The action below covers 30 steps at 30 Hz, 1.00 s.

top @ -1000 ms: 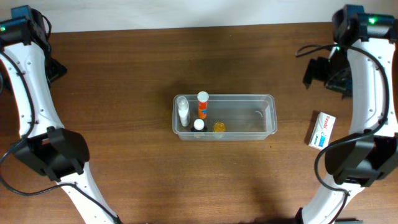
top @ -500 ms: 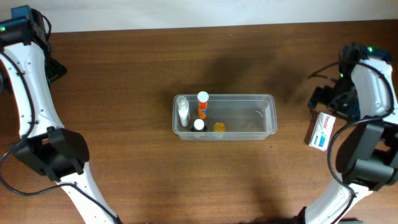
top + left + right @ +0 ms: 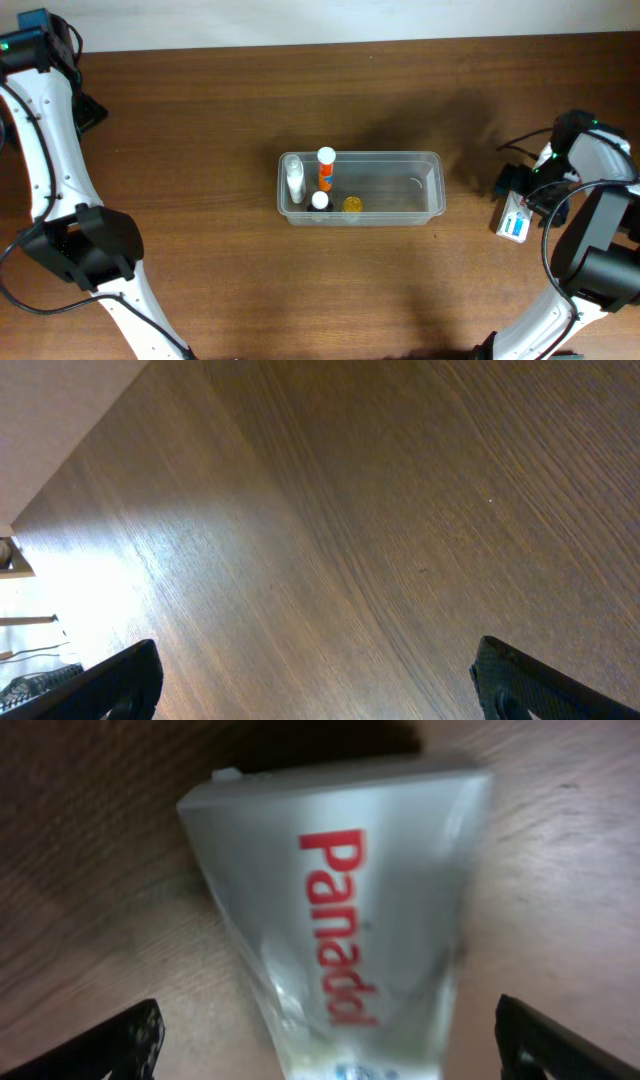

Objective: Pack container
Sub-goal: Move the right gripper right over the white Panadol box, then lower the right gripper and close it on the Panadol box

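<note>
The clear plastic container [image 3: 400, 156] sits at the table's middle. In its left end stand a white bottle [image 3: 293, 176], an orange bottle with a white cap [image 3: 325, 168], a small white-capped bottle [image 3: 319, 200] and a small yellow item [image 3: 351, 204]. A white Panadol box [image 3: 513, 226] lies right of the container. My right gripper [image 3: 528, 192] is low over the box's back end. In the right wrist view it is open [image 3: 325, 1040], with the box [image 3: 340, 890] between its fingers. My left gripper [image 3: 315, 670] is open and empty over bare wood at the far left.
The container's right half [image 3: 400, 190] holds nothing. The table's back edge meets a pale wall [image 3: 300, 20]. The left arm [image 3: 50, 150] runs along the left side, and the right arm [image 3: 600, 250] along the right side.
My right arm has swung from the back right corner towards the front and come down over the Panadol box. The left arm and the container have not moved.
</note>
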Tool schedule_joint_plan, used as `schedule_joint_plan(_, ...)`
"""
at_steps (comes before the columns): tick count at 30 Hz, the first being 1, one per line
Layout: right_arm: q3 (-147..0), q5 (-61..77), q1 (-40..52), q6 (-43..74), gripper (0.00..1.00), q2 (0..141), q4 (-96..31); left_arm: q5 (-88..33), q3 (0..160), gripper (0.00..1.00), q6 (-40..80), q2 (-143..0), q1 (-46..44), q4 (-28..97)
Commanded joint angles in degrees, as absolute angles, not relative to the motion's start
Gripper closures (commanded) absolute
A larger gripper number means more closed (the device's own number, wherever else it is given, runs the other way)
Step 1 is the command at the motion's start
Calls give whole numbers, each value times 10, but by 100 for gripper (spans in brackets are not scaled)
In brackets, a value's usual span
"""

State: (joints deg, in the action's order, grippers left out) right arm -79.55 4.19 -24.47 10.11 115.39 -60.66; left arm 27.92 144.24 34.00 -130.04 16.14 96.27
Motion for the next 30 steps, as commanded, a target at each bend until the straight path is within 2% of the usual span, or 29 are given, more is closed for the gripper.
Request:
schedule_joint_plan(1, -763, 56, -240, 99, 3, 1144, -579, 287, 1453, 1, 336, -1302, 160, 963)
schedule_joint_plan(5, -750, 56, -240, 115, 3, 1146, -565, 287, 1453, 1, 336, -1302, 160, 963)
schedule_joint_plan(9, -750, 56, -240, 114, 9, 1146, -568, 287, 1453, 1, 336, -1302, 160, 963)
schedule_joint_plan(12, -750, 56, -240, 114, 17, 1146, -569, 287, 1453, 0, 336, -1302, 160, 963)
schedule_joint_plan(15, -750, 56, -240, 115, 33, 1146, -570, 287, 1453, 1, 336, -1302, 160, 963)
schedule_joint_plan(16, -750, 56, -240, 117, 34, 1146, -570, 287, 1453, 1, 336, -1302, 160, 963)
schedule_joint_plan(30, -750, 56, -240, 138, 37, 1146, -576, 287, 1453, 1, 336, -1302, 160, 963)
